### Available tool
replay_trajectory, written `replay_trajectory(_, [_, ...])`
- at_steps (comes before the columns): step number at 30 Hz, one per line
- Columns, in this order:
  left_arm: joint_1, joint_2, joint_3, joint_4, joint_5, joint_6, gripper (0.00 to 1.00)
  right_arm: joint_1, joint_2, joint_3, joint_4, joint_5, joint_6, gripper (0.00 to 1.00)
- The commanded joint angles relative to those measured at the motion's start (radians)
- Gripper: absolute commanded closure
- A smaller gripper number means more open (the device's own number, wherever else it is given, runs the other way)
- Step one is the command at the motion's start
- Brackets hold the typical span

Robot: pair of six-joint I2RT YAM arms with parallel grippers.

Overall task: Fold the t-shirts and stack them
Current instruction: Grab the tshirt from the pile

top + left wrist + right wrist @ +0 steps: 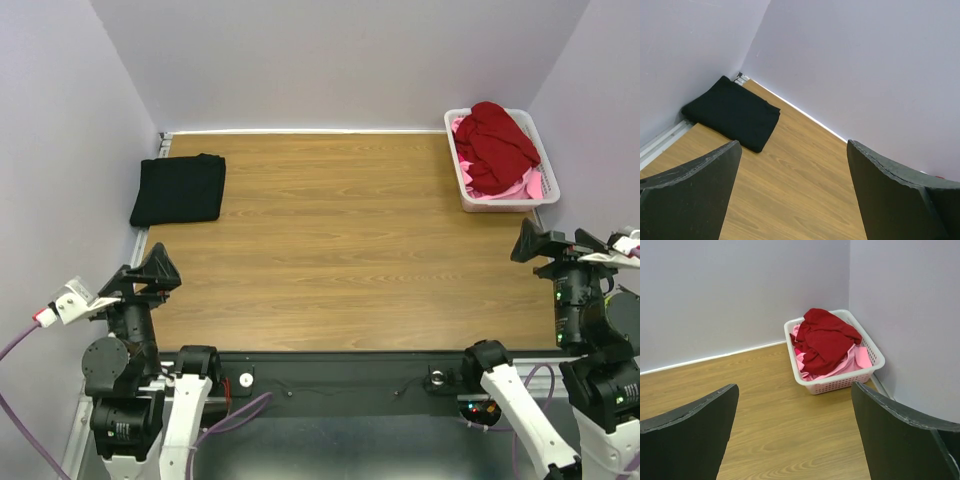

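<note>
The left arm is folded back at the near-left corner of the wood-grain desk [350, 260], elbow tucked low, with its wrist tilted up toward the far-left corner. The left fingers [695, 190] are spread wide apart above bare desk and have hold of nothing. The right arm is tucked in at the near-right edge, its wrist aimed at the far-right corner. The right fingers [690, 435] are also spread wide and grip nothing.

The folded black cotton t-shirt [179, 190] lies flat in the far-left corner of the desk, close by the left wall and well apart from both arms. The crumpled dark red t-shirt [497, 145] lies on top of the bright pink t-shirts [855, 360] inside the white plastic lattice basket [500, 205]. The basket stands in the far-right corner of the desk.
</note>
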Motion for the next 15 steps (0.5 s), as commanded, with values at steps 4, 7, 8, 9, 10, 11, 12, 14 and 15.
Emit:
replay_trajectory(4, [0.001,0.011,-0.038,0.117,0.014,0.048,0.01,0.007,0.065,-0.008,0.051,0.018,-0.017,0.0])
replay_trajectory(7, [0.001,0.02,-0.044,0.119,0.026,0.071,0.01,0.007,0.122,-0.016,0.079,0.024,0.002,0.0])
replay_trajectory(8, [0.001,0.023,-0.05,0.125,0.037,0.073,0.01,0.007,0.162,-0.021,0.1,0.026,0.008,0.0])
replay_trajectory(9, [0.001,0.023,-0.056,0.132,0.046,0.076,0.01,0.007,0.183,-0.022,0.112,0.026,0.012,0.0])
replay_trajectory(10, [0.001,0.025,-0.062,0.142,0.06,0.076,0.01,0.007,0.212,-0.022,0.123,0.035,0.02,0.0])
replay_trajectory(11, [0.001,0.029,-0.065,0.146,0.089,0.064,0.01,0.007,0.24,-0.016,0.143,0.046,0.031,0.0])
replay_trajectory(12, [0.001,0.032,-0.077,0.152,0.106,0.055,0.01,0.007,0.309,-0.013,0.154,0.058,0.038,0.0])
replay_trajectory(14, [0.001,0.041,-0.088,0.156,0.139,0.041,0.01,0.007,0.393,0.004,0.166,0.101,0.038,0.0])
replay_trajectory(15, [0.001,0.041,-0.103,0.157,0.164,0.023,0.01,0.007,0.451,0.034,0.166,0.115,0.043,0.0])
